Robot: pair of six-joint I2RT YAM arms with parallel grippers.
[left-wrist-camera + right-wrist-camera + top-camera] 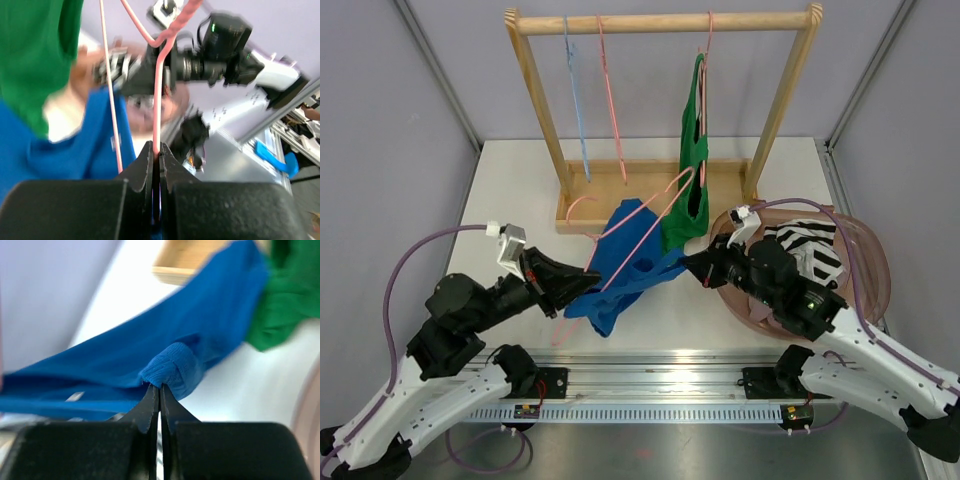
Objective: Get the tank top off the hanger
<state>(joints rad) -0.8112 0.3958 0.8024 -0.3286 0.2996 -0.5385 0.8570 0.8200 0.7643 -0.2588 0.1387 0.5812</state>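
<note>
Both clamped: left gripper (156, 150) on hanger (158, 100), right gripper (159, 390) on tank top (190, 330) (bunched).

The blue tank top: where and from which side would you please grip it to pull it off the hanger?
Grip the tank top by the rolled edge at its right end, from the right: that bunched fold should pinch securely. The right claw is shut there, opposite the left claw clamping the pink hanger.
</note>
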